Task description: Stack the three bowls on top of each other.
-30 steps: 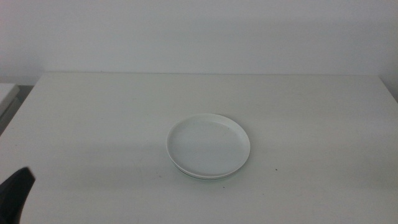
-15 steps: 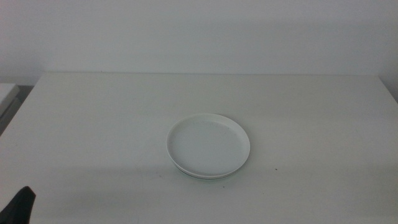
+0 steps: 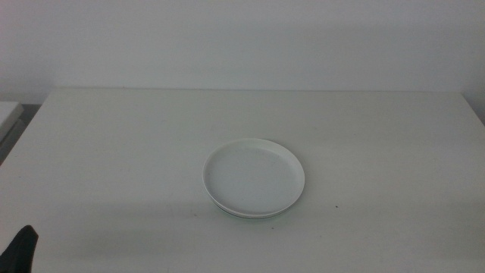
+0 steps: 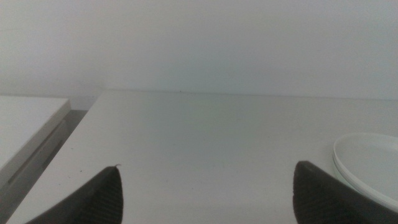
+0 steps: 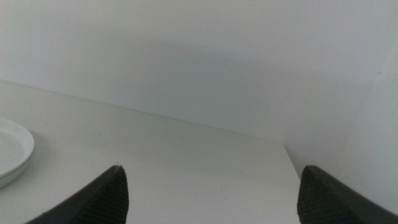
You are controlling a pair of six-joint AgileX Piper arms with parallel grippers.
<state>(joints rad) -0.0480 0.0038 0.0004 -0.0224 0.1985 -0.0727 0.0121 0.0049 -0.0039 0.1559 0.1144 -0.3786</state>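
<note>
With the three bowls [image 3: 254, 178] stacked at frame centre, keep your left gripper [image 4: 205, 199] and right gripper [image 5: 211, 199] wide open, empty, clear.

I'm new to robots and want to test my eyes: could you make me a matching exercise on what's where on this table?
Things:
1. stack of bowls
2. left gripper
3. right gripper
4. white top bowl

States:
A. out of the middle view, jaws apart
B. mid-table, nothing touching it
C. at the middle view's bottom left corner
D. resting on another bowl

Pairs: 1-B, 2-C, 3-A, 4-D
</note>
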